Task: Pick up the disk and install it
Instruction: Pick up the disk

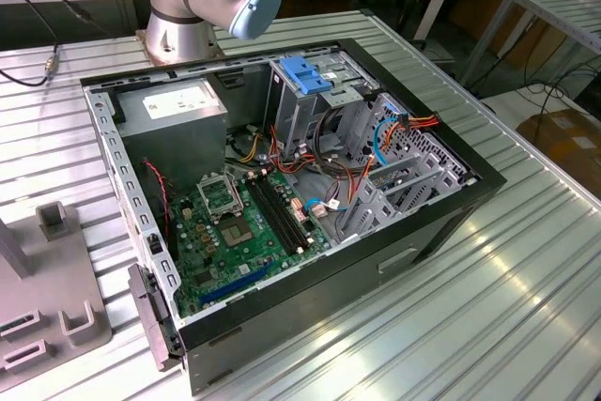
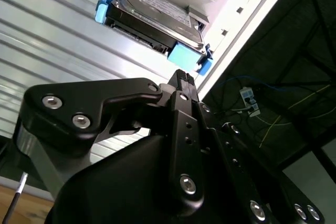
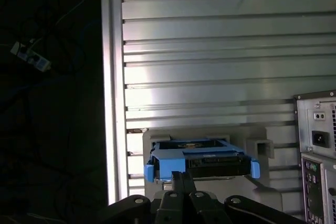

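Gripper [image 2: 181, 76] hangs over the table [image 3: 210, 51], outside the computer case [image 1: 394, 260]. In both wrist views the jaws are pressed together with nothing between them.

The disk [image 2: 157, 13] stands on edge, label facing sideways, in a pale grey holder [image 3: 262, 148] close to the table's edge, where the slats end and the dark floor begins. The case's rear panel stands near the holder on the side away from that edge. Blue rails [image 2: 184, 55] frame the disk. The fingertips line up roughly with the middle of the near blue end piece and are apart from it. I cannot judge how much height separates them.

In the exterior view the case lies open on its side. The drive cage [image 1: 310, 110] carries a blue latch [image 1: 305, 74], and a tangle of red and orange cables [image 1: 338, 176] runs just beside it.

Risks as I read them:
- With the jaws closed, any descent lands the tips on the blue rail or the disk's top instead of straddling it. That could scuff the upper edge or jolt the disk in its holder
- The holder sits by the table's edge, so a sideways shove there could send the disk toward the drop
- The blue plastic looks springy. A pinch on the rails alone may let the disk tilt or slip under its own weight
- The loose cables crowd the cage mouth, and a carried disk could snag one or ride up on it and jam crooked
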You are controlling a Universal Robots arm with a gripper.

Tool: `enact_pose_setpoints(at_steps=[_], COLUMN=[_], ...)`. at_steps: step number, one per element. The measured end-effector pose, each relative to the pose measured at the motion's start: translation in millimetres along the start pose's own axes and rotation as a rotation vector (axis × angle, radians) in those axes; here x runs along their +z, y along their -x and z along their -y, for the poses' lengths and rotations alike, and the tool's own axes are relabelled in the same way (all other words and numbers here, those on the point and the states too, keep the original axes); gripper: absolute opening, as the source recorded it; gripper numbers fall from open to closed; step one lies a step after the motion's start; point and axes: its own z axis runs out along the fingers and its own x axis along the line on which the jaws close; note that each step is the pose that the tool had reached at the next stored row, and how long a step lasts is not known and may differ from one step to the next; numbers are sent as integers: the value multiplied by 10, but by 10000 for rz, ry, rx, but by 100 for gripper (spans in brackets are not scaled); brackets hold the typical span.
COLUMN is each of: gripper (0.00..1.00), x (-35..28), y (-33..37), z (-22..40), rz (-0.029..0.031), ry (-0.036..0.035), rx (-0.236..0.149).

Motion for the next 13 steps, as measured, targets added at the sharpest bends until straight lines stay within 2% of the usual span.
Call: enact_pose_setpoints(at_steps=[3,13], gripper=[10,10], x=[0,0], y=[0,1], z=[0,0], rz=[-14,-94], ry=[6,38], rx=[-326,-2132])
